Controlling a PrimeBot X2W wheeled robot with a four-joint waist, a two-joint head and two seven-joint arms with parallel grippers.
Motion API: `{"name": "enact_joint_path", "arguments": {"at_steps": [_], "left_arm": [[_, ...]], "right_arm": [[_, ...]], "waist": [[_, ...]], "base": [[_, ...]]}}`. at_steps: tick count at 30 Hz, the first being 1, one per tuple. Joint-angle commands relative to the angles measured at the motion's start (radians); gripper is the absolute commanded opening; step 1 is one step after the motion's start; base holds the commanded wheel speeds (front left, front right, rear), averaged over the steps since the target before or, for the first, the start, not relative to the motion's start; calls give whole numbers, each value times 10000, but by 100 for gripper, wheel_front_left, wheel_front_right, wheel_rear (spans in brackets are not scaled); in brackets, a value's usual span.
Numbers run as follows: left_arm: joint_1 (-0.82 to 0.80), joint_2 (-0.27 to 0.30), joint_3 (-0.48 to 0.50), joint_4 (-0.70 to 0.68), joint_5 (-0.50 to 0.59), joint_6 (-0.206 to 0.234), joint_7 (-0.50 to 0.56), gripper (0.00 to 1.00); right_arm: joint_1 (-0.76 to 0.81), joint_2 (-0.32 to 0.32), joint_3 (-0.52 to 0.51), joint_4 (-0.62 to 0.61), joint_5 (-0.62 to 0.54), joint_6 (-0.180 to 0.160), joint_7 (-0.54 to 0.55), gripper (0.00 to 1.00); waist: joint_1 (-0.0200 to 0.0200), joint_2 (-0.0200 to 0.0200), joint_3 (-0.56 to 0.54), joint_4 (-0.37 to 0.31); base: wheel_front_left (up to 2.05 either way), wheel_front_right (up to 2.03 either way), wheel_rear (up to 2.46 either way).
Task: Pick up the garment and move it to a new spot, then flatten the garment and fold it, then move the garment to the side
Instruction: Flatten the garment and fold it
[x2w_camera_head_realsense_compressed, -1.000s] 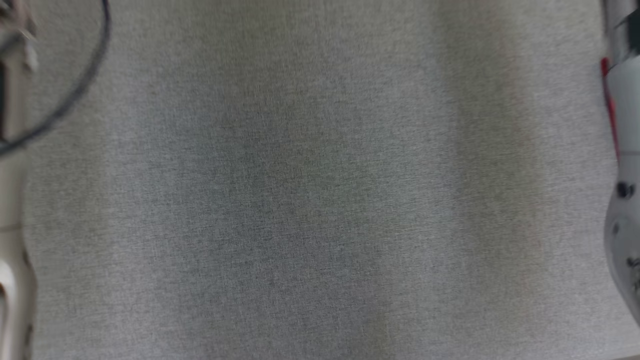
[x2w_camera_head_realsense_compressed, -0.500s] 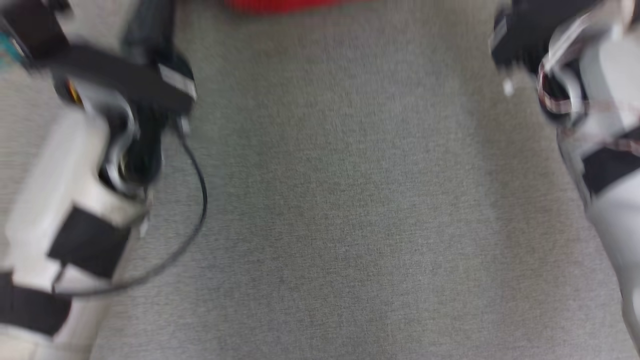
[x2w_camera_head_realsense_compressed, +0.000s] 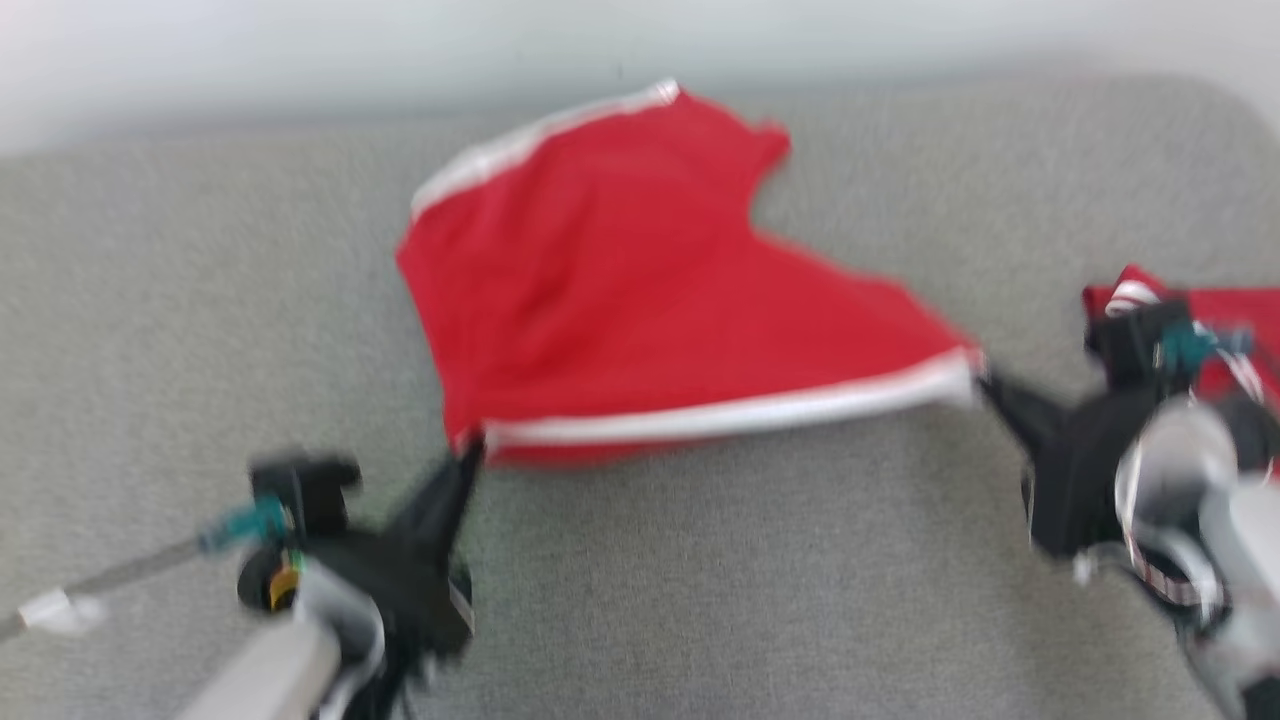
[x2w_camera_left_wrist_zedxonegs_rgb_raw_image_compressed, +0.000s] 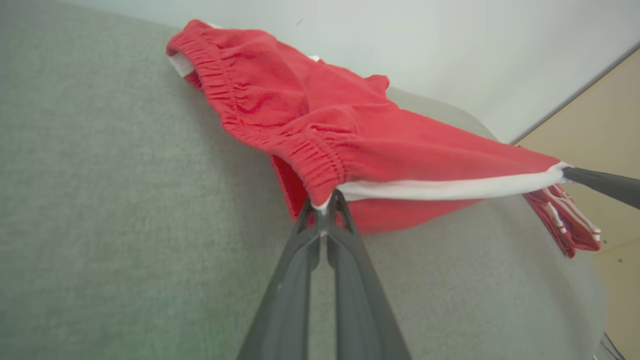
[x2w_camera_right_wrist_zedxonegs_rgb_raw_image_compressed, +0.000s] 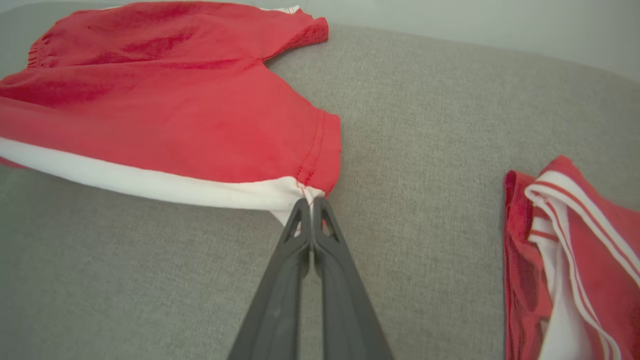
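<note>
No words, numbers, brand names or signs can be read on the red garment (x2w_camera_head_realsense_compressed: 620, 290), on the striped red cloth (x2w_camera_right_wrist_zedxonegs_rgb_raw_image_compressed: 575, 260) at the right, or on anything else.

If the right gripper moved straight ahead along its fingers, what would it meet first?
The red fabric shorts with a white side stripe, whose hem corner the right gripper pinches; beyond that, probably the grey upholstered surface.

Here's the red garment (x2w_camera_head_realsense_compressed: 620, 300), shorts with a white side stripe: striped edge pulled taut, raised at both ends, the rest draping onto the grey fabric surface (x2w_camera_head_realsense_compressed: 700, 600).
</note>
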Motion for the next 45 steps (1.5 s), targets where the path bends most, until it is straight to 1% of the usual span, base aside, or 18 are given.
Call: {"name": "enact_joint_path", "arguments": {"at_steps": [1,2,3,6,12,15,19,22,24,27,29,33,37,39,40,42,45], "left_arm": [[663,196,-209,-96,141,175,77,0],[1005,251,-310,-168,115,259,133,0],[1005,251,-310,-168,115,259,133,0],[1867,527,-579,-458,190,617,273,0],[3251,1146,-1126,-1347,463,1228,501,0],[3779,1399,-1344,-1863,610,1565,647,0],[4424,1843,-1501,-2623,585,2031,956,0],[4793,2031,-1684,-3248,539,2221,1225,0],[4859,2074,-1666,-3581,492,2322,1260,0],[4700,1937,-1474,-3883,466,2457,1066,0],[4444,1769,-1461,-3964,503,2469,1082,0],[3784,1392,-1334,-3803,688,2497,987,0],[3055,904,-1088,-3438,709,2593,858,0],[2668,674,-1051,-3242,738,2504,911,0],[2335,470,-958,-3060,681,2432,843,0],[2022,248,-900,-2883,661,2361,789,0],[1598,-83,-793,-2590,696,2481,721,0]], "right_arm": [[926,-23,-311,-524,-31,-27,540,0],[1440,17,-491,-835,-57,-27,851,0],[1440,17,-491,-835,-57,-27,851,0],[2852,233,-1015,-1779,-112,-27,1598,0],[5072,420,-1710,-3490,-401,-27,2841,0],[6013,163,-1842,-4178,-641,-28,3656,0],[6942,254,-2370,-4905,-864,-28,4554,0],[7446,410,-2766,-5442,-952,-27,5103,0],[7540,502,-3056,-5860,-1114,-27,5141,0],[7251,512,-3235,-6139,-1432,-27,4930,0],[6833,500,-3133,-6138,-1571,-27,4718,0],[5664,569,-2770,-5555,-1921,-27,4277,0],[4180,542,-2321,-4486,-2195,-27,3574,0],[3356,525,-2112,-3853,-2457,-27,3146,0],[2591,711,-1863,-3168,-2617,-27,2844,0],[1823,803,-1660,-2496,-2778,-27,2556,0],[825,924,-1319,-1504,-2958,-27,2084,0]], "waist": [[4,2,-1266,51],[4,2,-1401,35],[4,2,-1401,35],[4,2,-1710,-25],[4,2,-2027,-63],[4,2,-2076,-37],[4,2,-2106,-7],[4,2,-2115,60],[4,2,-2096,124],[4,2,-2026,271],[4,2,-1945,406],[4,2,-1729,745],[4,2,-1413,1104],[4,2,-1215,1279],[4,2,-1059,1435],[4,2,-907,1599],[4,2,-716,1858]], "base": [[0,0,0],[0,0,0],[0,0,0],[0,0,0],[0,0,0],[0,0,0],[0,0,0],[0,0,0],[0,0,0],[0,0,0],[0,0,0],[0,0,0],[0,0,0],[0,0,0],[0,0,0],[0,0,0],[0,0,0]]}}
